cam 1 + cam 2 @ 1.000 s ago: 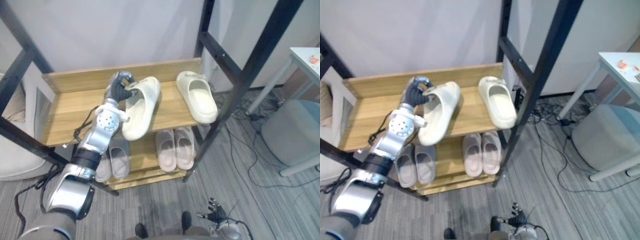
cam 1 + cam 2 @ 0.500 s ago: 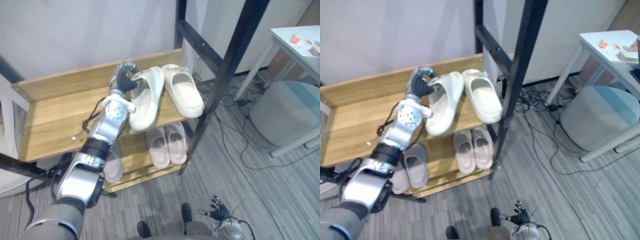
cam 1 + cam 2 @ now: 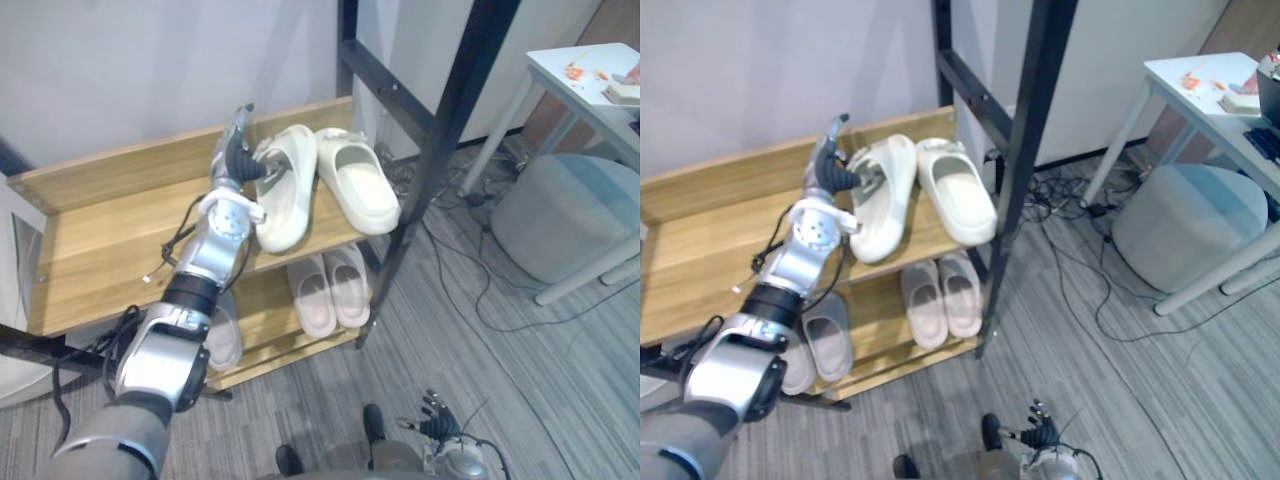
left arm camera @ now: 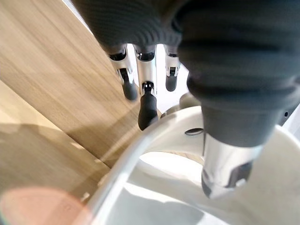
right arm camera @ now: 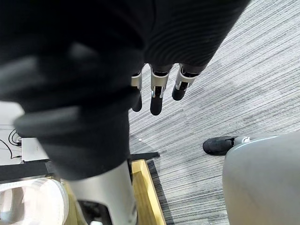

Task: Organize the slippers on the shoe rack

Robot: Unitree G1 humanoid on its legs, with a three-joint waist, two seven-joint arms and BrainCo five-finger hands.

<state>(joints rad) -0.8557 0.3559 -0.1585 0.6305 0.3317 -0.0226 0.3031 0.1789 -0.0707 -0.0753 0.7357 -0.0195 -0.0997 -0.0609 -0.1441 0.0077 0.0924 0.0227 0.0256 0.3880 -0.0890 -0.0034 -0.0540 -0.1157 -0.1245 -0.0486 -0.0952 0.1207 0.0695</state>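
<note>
Grey striped carpet runs under a wooden rack (image 3: pixel 110 220) with a black frame, set against a pale wall. On the rack's top shelf two cream slippers lie side by side towards its right post, soles down. The first slipper (image 3: pixel 290 195) is angled a little and the second slipper (image 3: pixel 362 190) sits just beside it, nearer the post. The two touch at their far ends by the rack's back board. The left hand (image 3: pixel 238 165) is at the first slipper, on the side away from the post. Its fingers (image 4: pixel 147 105) are stretched out straight past the slipper's rim over the bare shelf, so the hand is open. Its thumb (image 4: pixel 225 161) reaches inside the slipper's rim, though I cannot tell whether it presses on it. On the rack's lower shelf a beige pair (image 3: pixel 328 290) stands under the cream ones, with a grey slipper (image 3: pixel 222 335) beside it, partly behind the arm. The right hand (image 3: pixel 435 428) hangs low over the carpet, well in front of the rack, its fingers (image 5: pixel 157 96) loose and straight, holding nothing. Beyond the rack's right post stand a white table (image 3: pixel 590 70) and a round grey stool (image 3: pixel 570 215).
</note>
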